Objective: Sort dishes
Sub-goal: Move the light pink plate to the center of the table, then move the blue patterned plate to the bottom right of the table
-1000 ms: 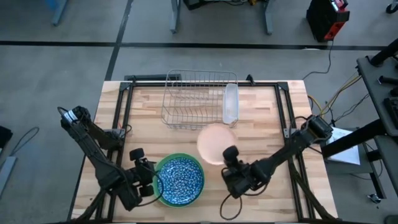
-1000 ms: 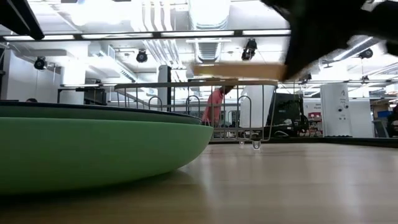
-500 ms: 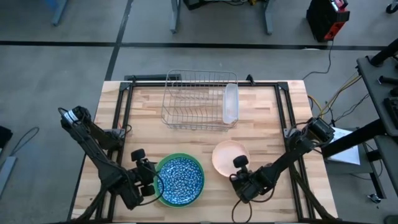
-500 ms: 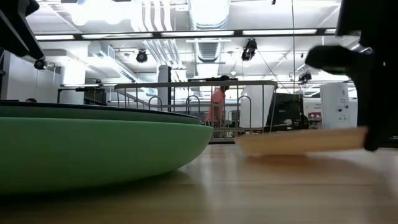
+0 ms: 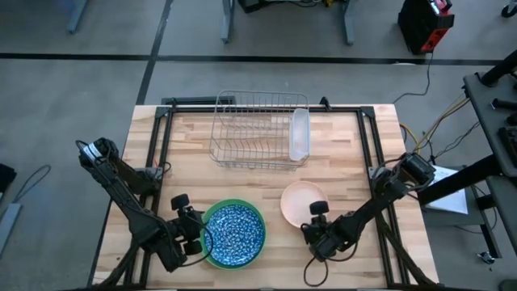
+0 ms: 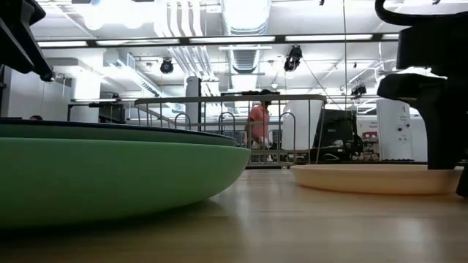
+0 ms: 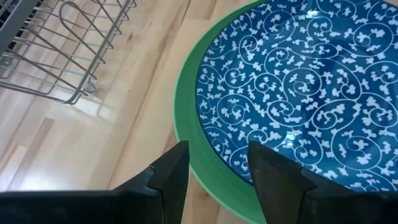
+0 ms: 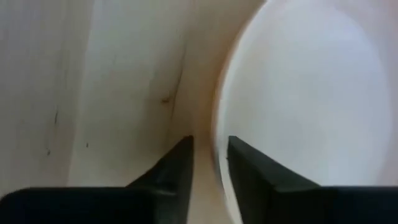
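High view shows a rectangular butcher-block table of pale wood strips with a dark metal frame along its edges, standing on a grey floor. Left gripper sits at the table's 7 o'clock area, its two dark fingers spread and straddling the 9 o'clock rim of the green plate; the left wrist view shows one finger over bare wood and the other over the blue plate, without showing contact. Green plate is round, smooth and plain, and carries a smaller round blue plate with a dense white scroll pattern, centred on it so that a narrow green ring shows all around. Silver wire rack, rectangular with thin upright tines, stands at the table's 12 o'clock, well apart from the plates, and holds a clear plastic tray along its 3 o'clock side. Peach-pink bowl, round, shallow and matt, rests flat on the wood at the table's 5 o'clock, just beside the green plate. Right gripper is at the bowl's 6 o'clock rim, fingers slightly parted on either side of the rim; whether they touch it cannot be told. Bare wood lies between the rack and both dishes. Low view shows ceiling lights and a person in a red top beyond the rack.
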